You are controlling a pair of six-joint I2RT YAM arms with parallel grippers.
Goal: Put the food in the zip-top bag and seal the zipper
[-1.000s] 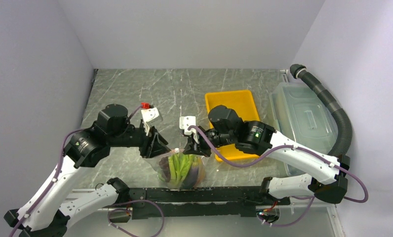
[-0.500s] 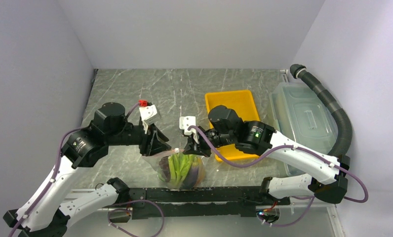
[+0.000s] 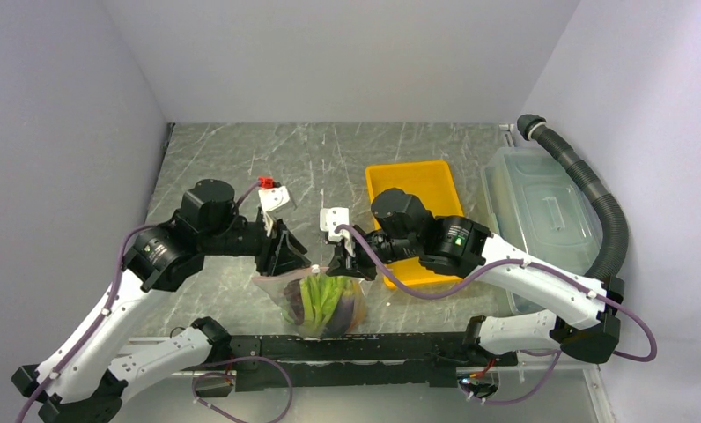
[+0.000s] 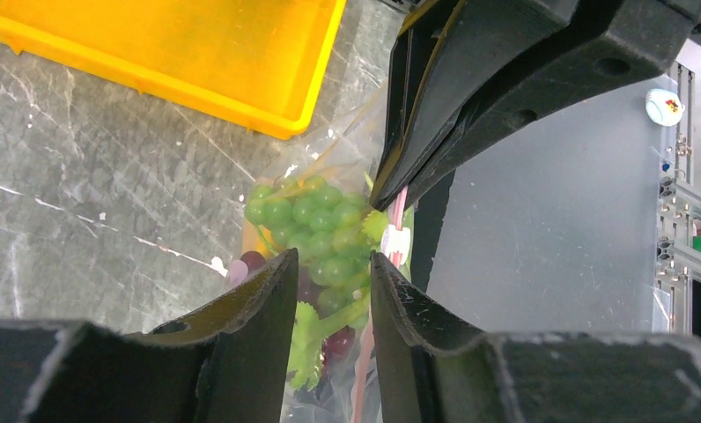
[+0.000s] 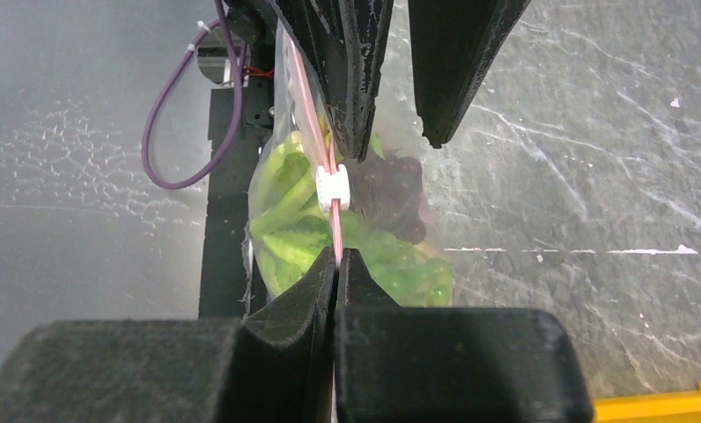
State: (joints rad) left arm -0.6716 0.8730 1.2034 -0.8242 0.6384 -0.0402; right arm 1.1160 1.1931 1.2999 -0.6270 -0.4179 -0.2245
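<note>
Zip-top bag (image 3: pixel 322 304) hangs upright by its mouth just left of the yellow tray's (image 3: pixel 413 181) near corner, on the side toward the arms' bases, above the marbled table (image 3: pixel 241 167). The right gripper (image 5: pixel 336 256) has its jaws pressed flat together on the zipper (image 5: pixel 335 231), pinching the pink strip at the end nearest the tray. A white slider (image 5: pixel 332 188) sits on the strip just beyond those fingertips, on the side away from the tray. Past the slider comes the left gripper (image 4: pixel 332 257), its jaws standing moderately apart with nothing squeezed between them. The strip runs close along one of its fingers, and whether it touches cannot be told. The two grippers face each other tip to tip, near but apart. Below the strip the food (image 5: pixel 373 256) fills the bag: a green grape bunch (image 4: pixel 316 229), purple grapes (image 5: pixel 395 198) and green leafy pieces (image 5: pixel 285 233), all inside the clear plastic. On the tray's other side, away from the bag, lie a translucent lidded bin (image 3: pixel 541 207) and a dark ribbed hose (image 3: pixel 598 207)
</note>
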